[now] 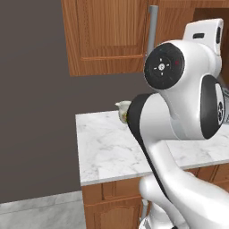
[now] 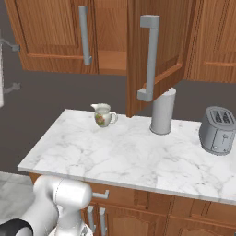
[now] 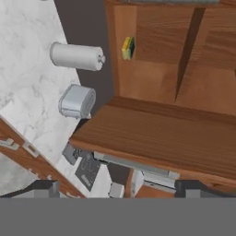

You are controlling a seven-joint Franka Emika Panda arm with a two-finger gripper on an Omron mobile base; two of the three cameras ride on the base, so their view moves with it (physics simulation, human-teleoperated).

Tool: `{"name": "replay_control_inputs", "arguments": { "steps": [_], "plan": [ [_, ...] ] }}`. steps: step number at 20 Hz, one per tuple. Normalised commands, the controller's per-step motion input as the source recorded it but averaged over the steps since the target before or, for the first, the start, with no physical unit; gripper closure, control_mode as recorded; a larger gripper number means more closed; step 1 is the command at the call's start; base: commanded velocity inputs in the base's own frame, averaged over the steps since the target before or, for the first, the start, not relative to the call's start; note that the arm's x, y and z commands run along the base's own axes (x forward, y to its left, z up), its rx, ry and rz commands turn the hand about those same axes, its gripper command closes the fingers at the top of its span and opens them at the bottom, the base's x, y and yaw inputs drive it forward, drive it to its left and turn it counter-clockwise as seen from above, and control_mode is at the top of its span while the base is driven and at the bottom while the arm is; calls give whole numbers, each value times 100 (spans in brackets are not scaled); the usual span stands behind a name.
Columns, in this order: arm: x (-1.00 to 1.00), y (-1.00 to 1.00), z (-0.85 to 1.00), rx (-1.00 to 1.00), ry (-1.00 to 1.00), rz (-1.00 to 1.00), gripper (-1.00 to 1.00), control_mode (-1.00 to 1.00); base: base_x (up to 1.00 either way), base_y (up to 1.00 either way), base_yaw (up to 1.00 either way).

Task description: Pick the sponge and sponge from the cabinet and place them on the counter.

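Observation:
A small sponge (image 3: 127, 48), yellow with a dark green face, stands on the shelf inside the reddish-brown cabinet (image 3: 152, 78). Its door (image 3: 152, 133) hangs open across the hand view, below the sponge in the picture. My gripper (image 3: 119, 190) is open, its two dark fingertips (image 3: 44, 188) far apart with nothing between them, well short of the sponge. From the right base view the cabinet's open door (image 2: 159, 46) with its grey bar handle swings out over the white marble counter (image 2: 129, 156), and the wooden shelf (image 2: 110, 62) shows behind it. The counter (image 1: 112, 147) also lies below the cabinet (image 1: 107, 36).
A floral jug (image 2: 103, 115) stands at the counter's back left. A tall grey cylinder (image 2: 163, 111) stands under the open door, and a grey toaster (image 2: 217, 130) sits at the right. Both show sideways in the hand view: cylinder (image 3: 76, 56), toaster (image 3: 77, 101). My white arm hides the right of the left base view.

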Motion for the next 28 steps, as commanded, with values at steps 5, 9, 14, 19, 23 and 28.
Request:
{"name": "replay_control_inputs", "arguments": {
  "steps": [5, 9, 14, 19, 23, 28],
  "plan": [
    [13, -17, -18, 0, -7, 0, -100, -100, 0, 0, 0],
    [19, -18, -17, 0, -5, 0, -100, -100, 0, 0, 0],
    [28, -20, -6, 0, 0, -3, -100, -100, 0, 0, 0],
    [29, -19, 0, 0, 0, -7, -100, -100, 0, 0, 0],
    [18, -18, 0, 0, 0, -9, -100, -100, 0, 0, 0],
    [17, -17, -4, 0, 0, -8, -100, -100, 0, 0, 0]
  ]
}}
